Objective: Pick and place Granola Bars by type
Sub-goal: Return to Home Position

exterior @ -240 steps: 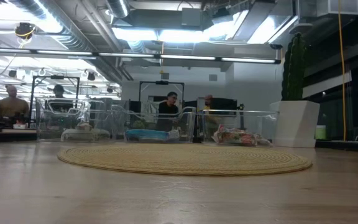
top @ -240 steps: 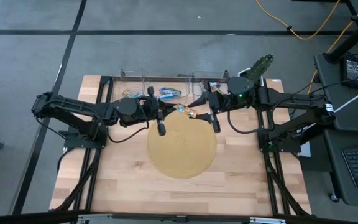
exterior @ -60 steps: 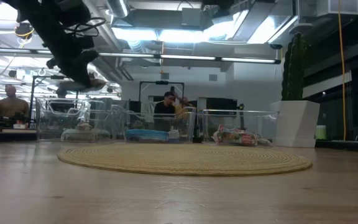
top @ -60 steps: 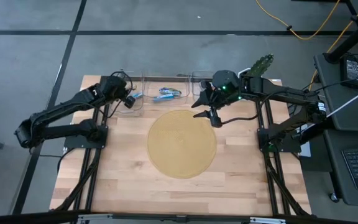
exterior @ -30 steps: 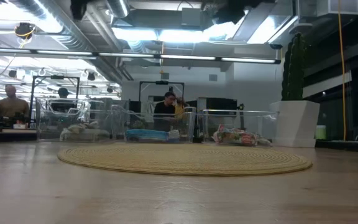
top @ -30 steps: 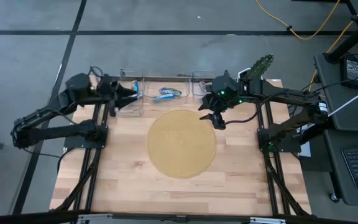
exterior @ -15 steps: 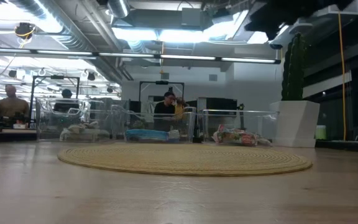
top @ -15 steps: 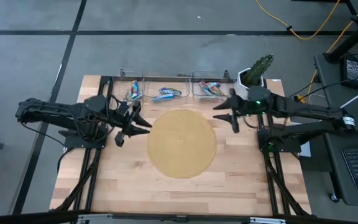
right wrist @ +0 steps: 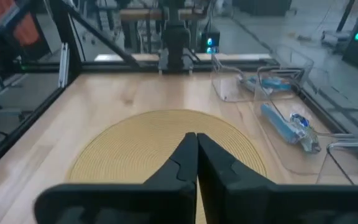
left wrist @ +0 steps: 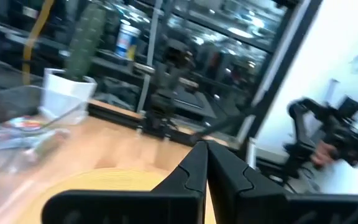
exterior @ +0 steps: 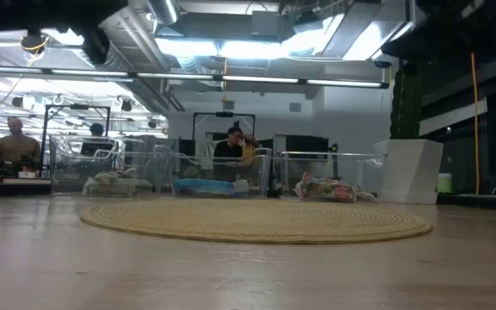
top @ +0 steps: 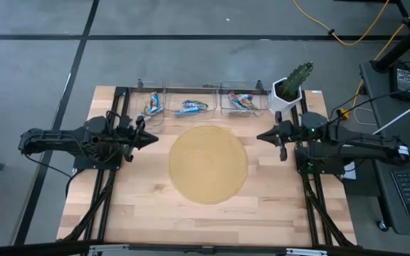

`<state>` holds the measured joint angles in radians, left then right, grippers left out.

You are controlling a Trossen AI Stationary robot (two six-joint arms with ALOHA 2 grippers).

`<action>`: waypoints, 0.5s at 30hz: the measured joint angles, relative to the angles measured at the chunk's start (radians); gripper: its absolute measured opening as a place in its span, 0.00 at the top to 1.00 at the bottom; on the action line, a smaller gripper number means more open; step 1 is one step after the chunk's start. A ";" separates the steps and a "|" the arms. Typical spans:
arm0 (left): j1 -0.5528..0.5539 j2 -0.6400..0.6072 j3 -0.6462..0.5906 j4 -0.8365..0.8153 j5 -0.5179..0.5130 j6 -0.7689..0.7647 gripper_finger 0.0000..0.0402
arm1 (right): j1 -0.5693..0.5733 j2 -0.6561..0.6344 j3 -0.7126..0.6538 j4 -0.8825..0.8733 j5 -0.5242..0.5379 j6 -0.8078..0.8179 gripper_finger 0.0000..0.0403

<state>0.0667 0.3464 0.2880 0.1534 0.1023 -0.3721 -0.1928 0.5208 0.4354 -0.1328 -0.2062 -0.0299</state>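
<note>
Sort looks done: we see nothing on the mat [top: 208, 165] or the bare worktop [top: 141, 206]. The bars sit in three clear bins along the mat's 12 o'clock side:
- pale yellowish bars [top: 152, 105] in the left bin [top: 151, 122] at 11
- blue bars [top: 191, 107] in the middle bin [top: 191, 92] at 12
- red-mix bars [top: 241, 100] in the right bin [top: 239, 109] at 1

Cactus pot [top: 290, 89] is at 2, just beside the right bin.

Left end effector [top: 152, 139] hangs at the mat's 9 o'clock and right end effector [top: 262, 135] at 3. Both point inward, both are empty, and both are pressed together in the wrist views. We judge the arms are parking.

Handling, if we re-pick: the bars look light, with a soft crinkly wrap — slippery foil, and the contents likely crumble under a hard squeeze. Take one across its narrow width at mid-length with low force, not by the crimped ends. Bars lie bunched in the bins, so expect a neighbour to drag along.
</note>
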 joint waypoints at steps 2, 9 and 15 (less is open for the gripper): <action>-0.008 -0.041 -0.032 0.000 -0.046 0.001 1.00 | 0.000 -0.041 -0.062 0.061 0.003 0.005 0.98; -0.042 -0.145 -0.116 -0.006 -0.189 0.073 1.00 | 0.000 -0.167 -0.244 0.200 0.025 0.056 0.99; -0.022 -0.348 -0.242 -0.039 -0.217 0.023 0.99 | -0.001 -0.261 -0.395 0.350 0.056 0.165 0.99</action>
<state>0.0445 -0.0021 0.0460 0.1144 -0.1143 -0.3495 -0.1936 0.2595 0.0407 0.2172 -0.1502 0.1351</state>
